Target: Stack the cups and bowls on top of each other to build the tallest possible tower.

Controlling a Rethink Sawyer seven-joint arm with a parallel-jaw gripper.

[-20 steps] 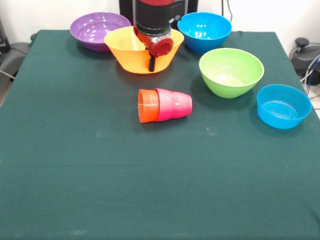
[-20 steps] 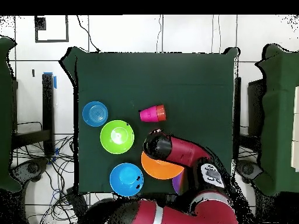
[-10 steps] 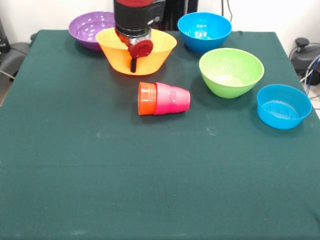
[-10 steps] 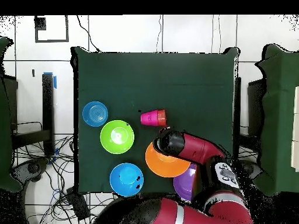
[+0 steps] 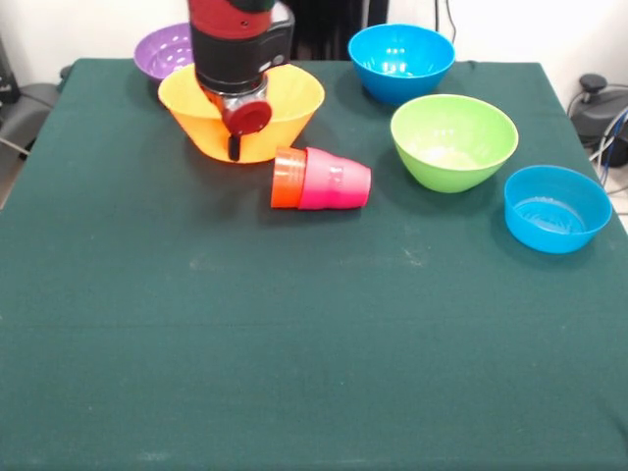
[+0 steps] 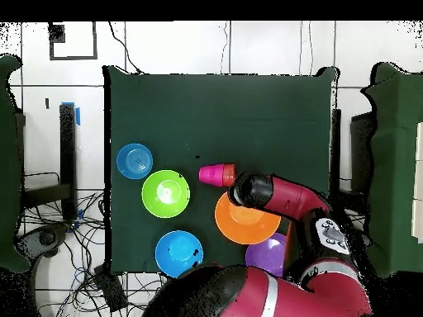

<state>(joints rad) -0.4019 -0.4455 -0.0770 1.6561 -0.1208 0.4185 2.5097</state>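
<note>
Bench (image 5: 294, 373): green cloth, near half bare.

Small blue bowl (image 5: 556, 208): upright, right edge of the front view, nearest of the bowls.

Tower (image 5: 322, 179): so far only two cups, orange cup (image 5: 288, 179) nested in pink cup (image 5: 337, 179), lying on their side mid-bench, mouths to the left. The orange rim lies just beside the orange bowl's near wall; I cannot tell whether they touch.

Green bowl (image 5: 453, 141): upright, right of the cups, apart from them.

Orange bowl (image 5: 241, 111): large, upright, left of centre, just beyond the cups.

My gripper (image 5: 234, 145): hangs at the orange bowl's near rim, one dark finger showing down over the wall. My red wrist hides the rest, so whether it is open, closed or pinching the rim I cannot tell.

Purple bowl (image 5: 162, 51): far left, mostly hidden behind my arm.

Large blue bowl (image 5: 400, 61): far, right of centre, upright.

Step in hand, as I judge it: handling the orange bowl by its rim, likely as a wide base. The next move calls for a firm hold on that thin rim, then setting the bowl down clear of the toppled cups, which need righting before anything goes on them.

Views compared: the front view gives the cups' tilt and the finger on the bowl. The overhead view shows my arm lying across the orange bowl (image 6: 244, 221), the purple bowl (image 6: 268, 254) uncovered behind it, and the gaps between bowls. No other cups or bowls show in either.
</note>
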